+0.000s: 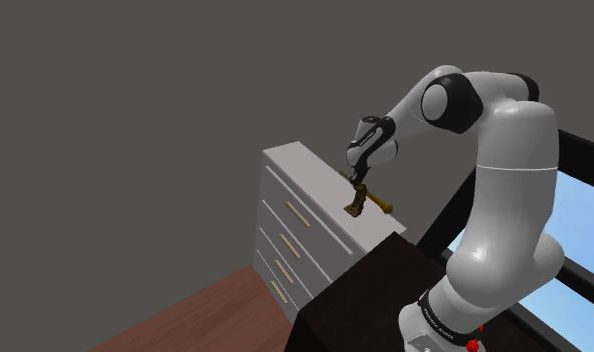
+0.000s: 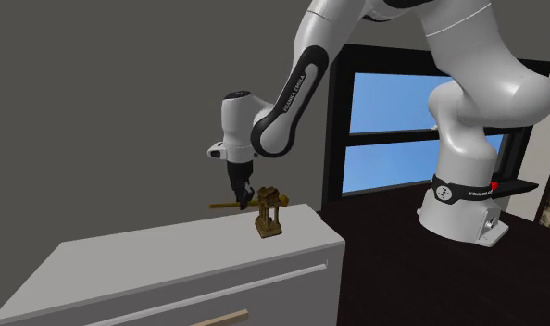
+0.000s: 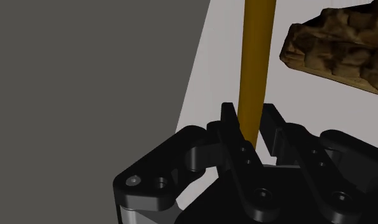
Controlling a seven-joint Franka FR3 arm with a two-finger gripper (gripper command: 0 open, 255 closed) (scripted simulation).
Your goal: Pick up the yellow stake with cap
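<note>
White capital lettering reading "FRANKA EMIKA" runs lengthwise along a black strip on the arm's forearm point(image 2: 295, 93), while a small white mark on the black band point(image 2: 464, 193) around the arm's base is too small to read.

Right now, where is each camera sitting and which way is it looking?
Shoulder view: beside and behind the stand, looking down at the white dresser; shows the white arm and tool.
Second exterior view: before the dresser's drawers, facing the window; shows arm, base and tool.
Wrist view: on the hand, looking along the fingers clasping the yellow stake.
Shared: all three show the stake and brown carved object.
</note>
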